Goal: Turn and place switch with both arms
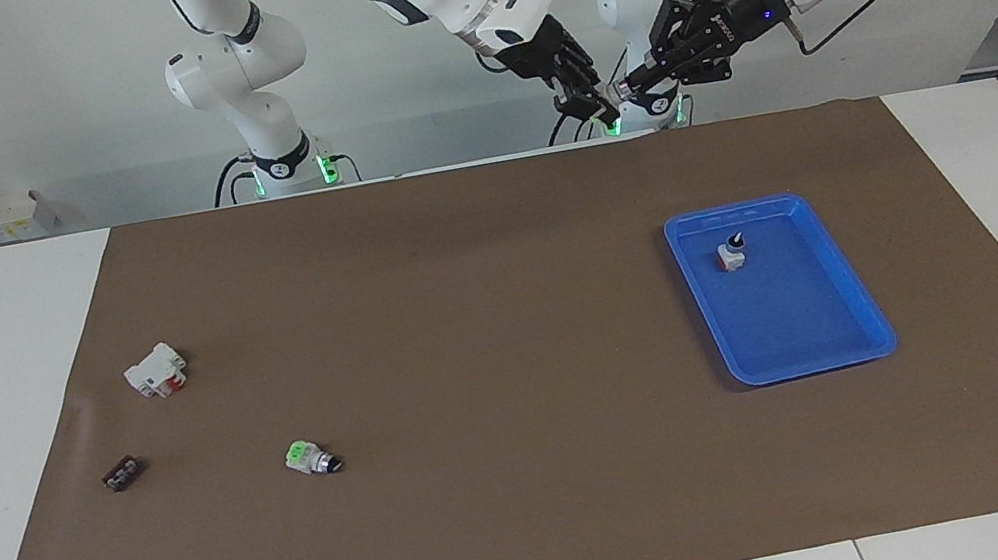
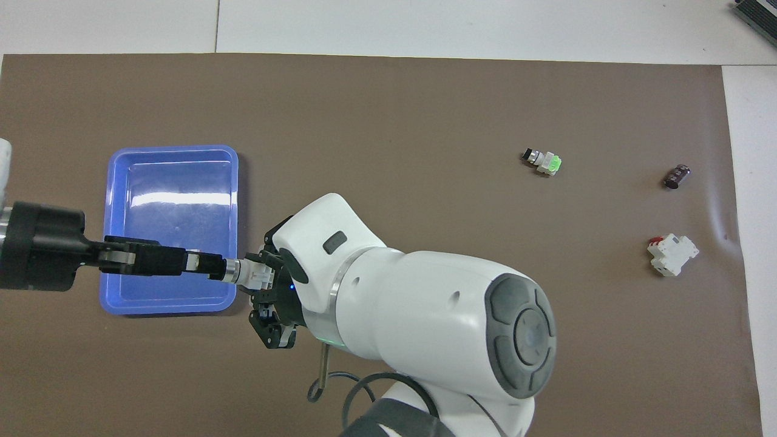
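Note:
The switch, with its whitish block, silver collar and black knob tip, is held up in the air between both grippers. My left gripper grips its knob end. My right gripper grips the whitish block. In the facing view the switch is a small piece between the left gripper and the right gripper, high over the edge of the brown mat nearest the robots, toward the left arm's end.
A blue tray holds a black-knobbed switch with a red base; the tray is partly covered by the left gripper. A bright green switch, a white and red block and a small dark part lie toward the right arm's end.

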